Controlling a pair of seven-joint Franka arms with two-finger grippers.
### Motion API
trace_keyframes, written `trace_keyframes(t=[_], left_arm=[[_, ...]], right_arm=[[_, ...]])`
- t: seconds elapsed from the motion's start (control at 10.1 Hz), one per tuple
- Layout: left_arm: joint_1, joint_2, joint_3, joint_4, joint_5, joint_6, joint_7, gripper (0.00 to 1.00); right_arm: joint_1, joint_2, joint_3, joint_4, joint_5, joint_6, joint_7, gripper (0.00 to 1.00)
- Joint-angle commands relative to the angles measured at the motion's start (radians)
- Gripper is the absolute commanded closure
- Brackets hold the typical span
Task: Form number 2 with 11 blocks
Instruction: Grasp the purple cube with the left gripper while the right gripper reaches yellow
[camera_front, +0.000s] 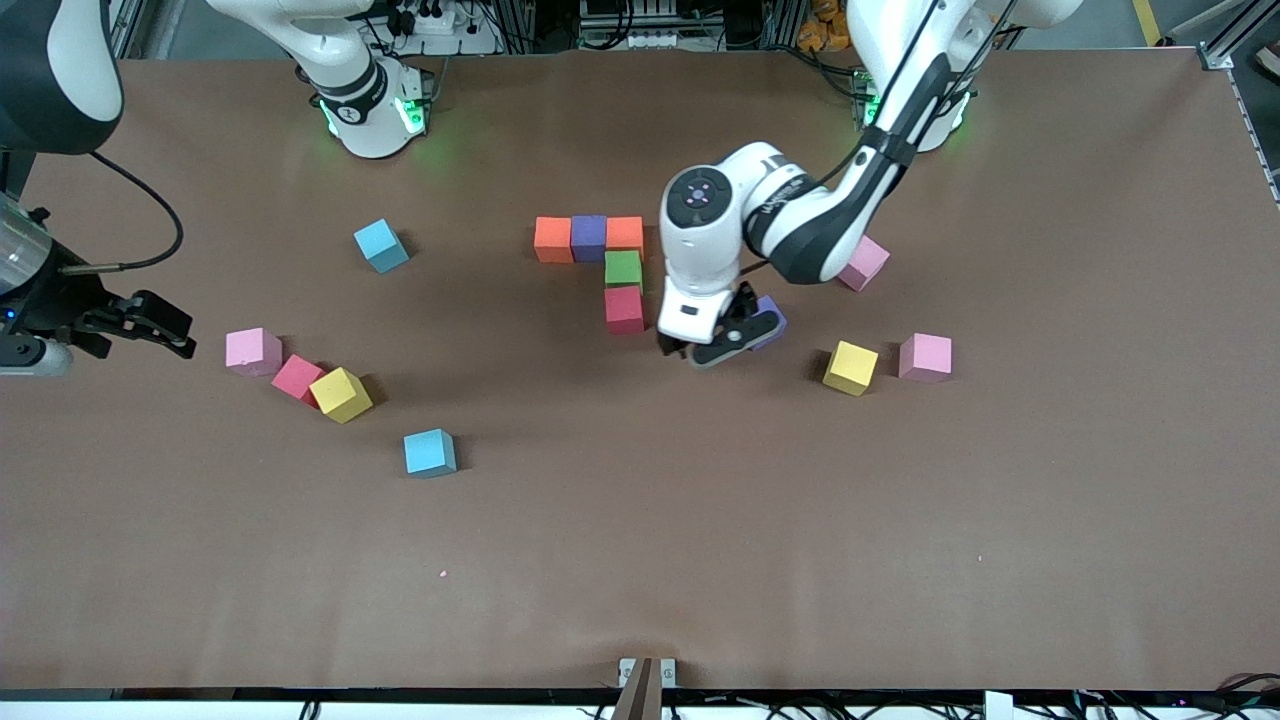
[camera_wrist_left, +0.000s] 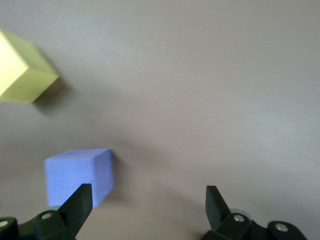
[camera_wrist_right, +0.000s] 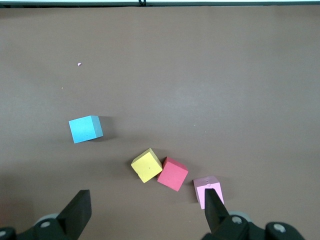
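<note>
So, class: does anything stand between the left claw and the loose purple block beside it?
Nothing visible does. The left claw, open, hangs low just beside the purple block, with only bare table around it; the nearest yellow block sits apart.

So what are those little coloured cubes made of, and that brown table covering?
The blocks, like the purple block under the open left gripper, look like matte foam: no shine, soft edges, faintly grainy faces. The table covering looks like dull brown paper or felt, with no glare; which one is unclear.
</note>
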Motion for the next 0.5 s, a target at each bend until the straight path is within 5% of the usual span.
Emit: trace_keyframes(t=[0.0, 0.4], left_arm=[[0.024, -0.144, -0.010, -0.286, -0.018, 0.177, -0.033, 0.00], [0.101, -0.165, -0.014, -0.387, -0.019, 0.262, -0.025, 0.00]], right_arm=[[-0.063, 0.001, 0.009, 0.025, -0.004, -0.061, -0.071, 0.00], [-0.064, 0.003, 0.012, 0.056, -0.009, -0.072, -0.075, 0.00]])
